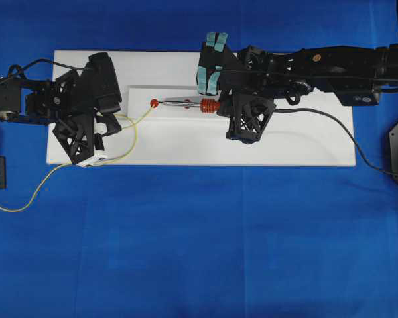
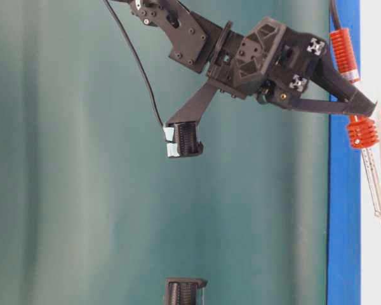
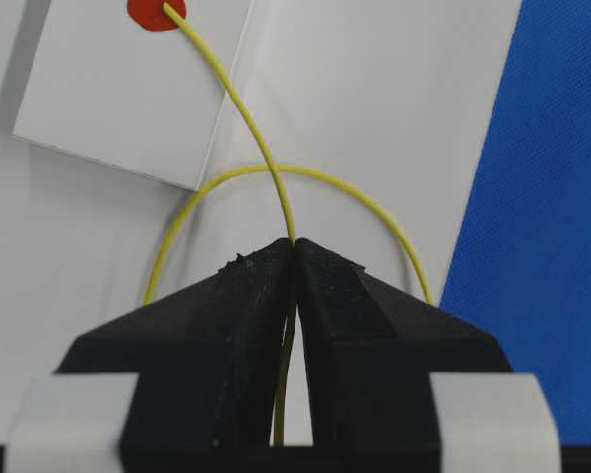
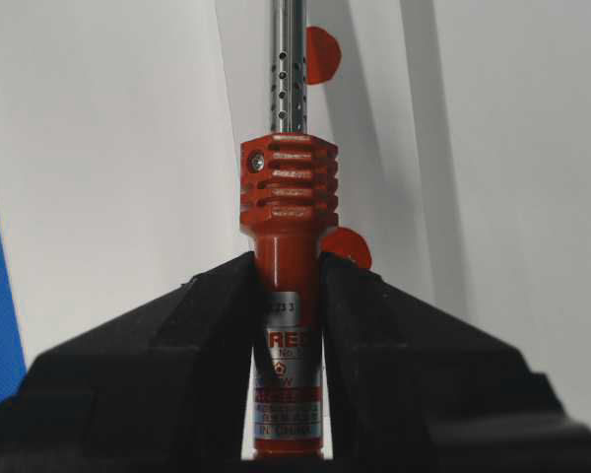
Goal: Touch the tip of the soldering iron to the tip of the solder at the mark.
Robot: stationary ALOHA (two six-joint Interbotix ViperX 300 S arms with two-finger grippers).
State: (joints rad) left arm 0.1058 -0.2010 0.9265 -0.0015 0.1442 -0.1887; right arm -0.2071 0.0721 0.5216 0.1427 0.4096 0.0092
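Note:
The soldering iron (image 1: 186, 102) lies along the raised white strip, its tip pointing left and close to the red mark (image 1: 154, 103). My right gripper (image 1: 220, 106) is shut on its red handle just behind the ribbed collar (image 4: 288, 187); in the right wrist view the gripper (image 4: 288, 264) clamps the handle from both sides. The solder (image 1: 134, 126) is a thin yellow wire. My left gripper (image 3: 294, 244) is shut on it, and its tip rests on the red mark (image 3: 150, 14). In the overhead view the left gripper (image 1: 113, 121) sits left of the mark.
A white board (image 1: 285, 142) lies on blue cloth. The iron's black cord (image 1: 358, 149) trails off to the right. The solder loops on the board and runs off it to the left (image 1: 26, 202). Other red dots (image 4: 322, 54) mark the strip.

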